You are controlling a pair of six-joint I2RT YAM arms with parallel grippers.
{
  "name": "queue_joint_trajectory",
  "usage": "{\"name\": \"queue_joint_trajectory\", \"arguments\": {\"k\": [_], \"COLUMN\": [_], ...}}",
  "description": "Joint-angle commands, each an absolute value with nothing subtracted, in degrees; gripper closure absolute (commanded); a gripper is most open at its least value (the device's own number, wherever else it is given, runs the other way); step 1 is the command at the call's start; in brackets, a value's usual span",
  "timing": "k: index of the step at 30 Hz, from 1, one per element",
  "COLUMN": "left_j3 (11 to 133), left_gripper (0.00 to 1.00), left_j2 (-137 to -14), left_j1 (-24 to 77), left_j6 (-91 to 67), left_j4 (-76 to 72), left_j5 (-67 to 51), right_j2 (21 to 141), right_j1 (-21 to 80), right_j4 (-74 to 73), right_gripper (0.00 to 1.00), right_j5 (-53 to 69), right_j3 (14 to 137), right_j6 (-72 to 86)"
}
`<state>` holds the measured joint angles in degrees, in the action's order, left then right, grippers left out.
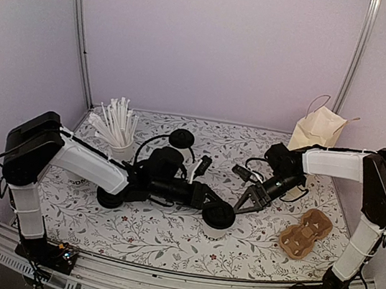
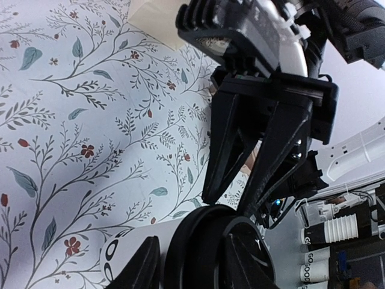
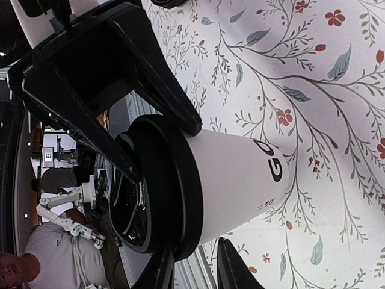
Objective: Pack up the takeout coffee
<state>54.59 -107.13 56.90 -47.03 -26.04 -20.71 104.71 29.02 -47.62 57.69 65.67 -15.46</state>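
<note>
On the white side of the cup (image 3: 234,180), in the right wrist view, there is dark bold lettering that runs sideways. I can read a "G" and, next to it, a round letter that looks like "O", partly cut by the curve of the cup. In the left wrist view the same cup shows only two round letters, "OO", near the bottom edge of the picture. Far behind, at the lower right of that view, the stacked cups (image 2: 316,268) carry small dark print. It seems to say "GOOD", with "GO" on another one, but it is very small. From above, I can make out only small dark letters on the cup's white side.
</note>
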Motion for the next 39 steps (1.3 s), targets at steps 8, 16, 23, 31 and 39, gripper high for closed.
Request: {"name": "queue_joint_trajectory", "arguments": {"k": [8,16,23,31,39], "left_j3": [57.0,65.5,65.8,60.3,48.9], "left_gripper": [0.53,0.39,0.35,0.34,0.34], "left_j2": [-107.6,-105.5,-101.3,-92.4,-86.8], "left_j1": [58.4,58.4,58.9,59.4,59.5], "left_j6": [-39.0,-34.5,-35.0,-36.4,-48.7], "left_j4": [-2.1,2.1,1.9,2.7,-1.0], "left_j5": [-12.0,-9.2,-9.0,-8.1,-10.6], "right_j2": [100.5,92.9,91.5,91.5,83.9], "right_j1": [31.0,30.9,30.9,30.8,37.5], "right_j4": [-44.4,-45.3,-46.7,-51.3,-45.6], "right_gripper": [0.59,0.47,0.44,0.25,0.01], "right_j5": [43.7,47.8,50.8,50.2,32.9], "right_j3": [65.2,63.1,63.3,67.0,67.6], "right_j6": [-20.4,-22.5,-24.3,-31.3,-40.7]}}
